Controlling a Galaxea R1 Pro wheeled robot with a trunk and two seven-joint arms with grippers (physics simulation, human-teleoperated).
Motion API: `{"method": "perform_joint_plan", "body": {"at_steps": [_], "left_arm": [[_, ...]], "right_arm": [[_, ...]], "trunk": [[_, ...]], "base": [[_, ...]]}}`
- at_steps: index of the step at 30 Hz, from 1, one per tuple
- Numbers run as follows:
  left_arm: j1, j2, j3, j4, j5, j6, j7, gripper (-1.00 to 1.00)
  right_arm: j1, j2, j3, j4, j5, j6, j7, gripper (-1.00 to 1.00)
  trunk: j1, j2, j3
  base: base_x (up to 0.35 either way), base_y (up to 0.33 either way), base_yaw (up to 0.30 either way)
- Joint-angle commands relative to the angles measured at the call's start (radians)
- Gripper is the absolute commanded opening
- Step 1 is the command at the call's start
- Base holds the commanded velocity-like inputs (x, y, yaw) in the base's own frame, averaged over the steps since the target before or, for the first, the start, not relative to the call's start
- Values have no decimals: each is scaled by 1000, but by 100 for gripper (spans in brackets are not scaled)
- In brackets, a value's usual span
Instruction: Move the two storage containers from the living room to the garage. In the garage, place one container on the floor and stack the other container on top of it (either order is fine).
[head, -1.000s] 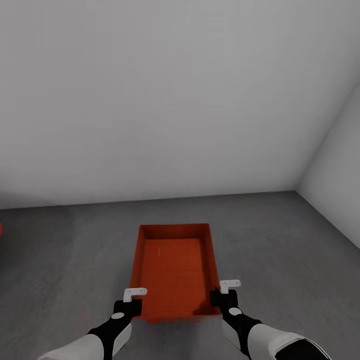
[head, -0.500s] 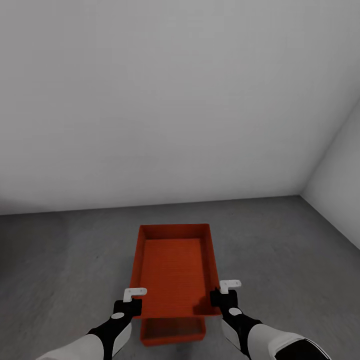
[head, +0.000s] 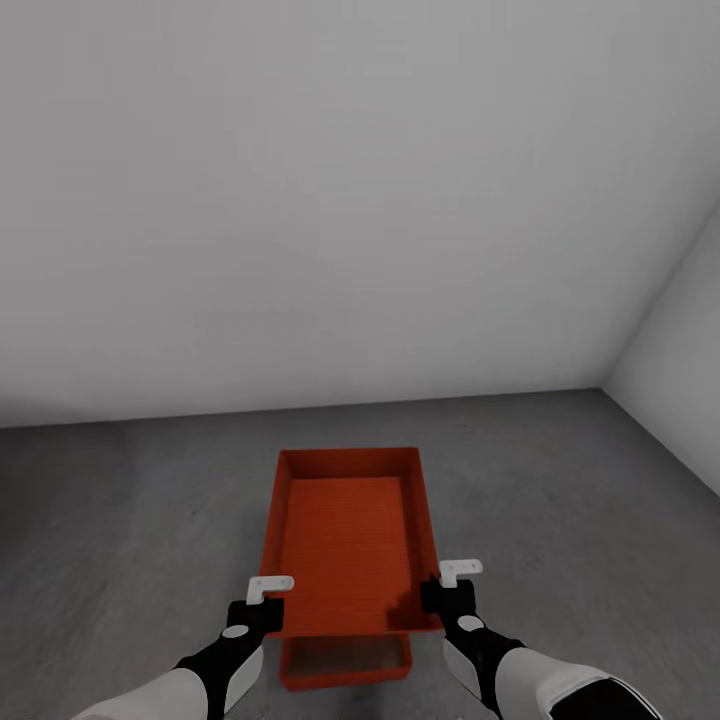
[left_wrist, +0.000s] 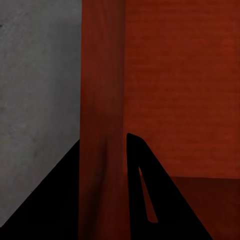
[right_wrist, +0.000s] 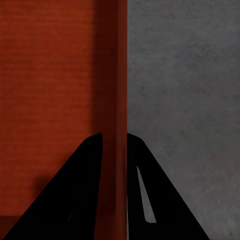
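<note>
Item: upper container. Orange-red, open-topped, thin-walled bin, being carried level between both arms above the grey concrete floor of a bare white-walled room. The wrist views are showing its side walls as narrow upright bands.

Item: lower container. Matching bin, sitting on the floor directly beneath the carried one and just in front of the robot; only its near end is peeking out. Whether the two are touching cannot be told.

Handling, as judged: the bin is probably light and fairly stiff, though walls this thin are likely to flex or bow if squeezed hard. The smooth sides may slip in a pinch grip, so taking hold on opposite side walls near the rim, one gripper each side, is looking like the sensible purchase. Nothing fragile is lying inside; the interior is bare.

Item: left gripper. Clamping narrow on the left side wall near the near corner, one finger inside and one outside the wall.

Item: right gripper. Likewise pinching the right side wall, with a finger on each face of it and the jaws nearly together.

Status, as judged: the carried bin is hanging in line over its twin, so lowering it squarely to nest or rest on top is the step in hand.
</note>
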Motion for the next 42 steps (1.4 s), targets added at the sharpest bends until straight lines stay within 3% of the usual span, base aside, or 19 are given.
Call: {"method": "perform_joint_plan", "body": {"at_steps": [1, 42], "left_arm": [[-1, -4, 2, -2, 0, -2, 6, -100], [-1, -4, 2, -2, 0, -2, 6, -100]], "right_arm": [[-1, 9, -51, 2, -3, -1, -2, -100], [-1, 9, -50, 2, -3, -1, 1, -100]], "trunk": [[0, -1, -3], [0, -1, -66]], "base": [[0, 0, 0], [0, 0, 45]]}}
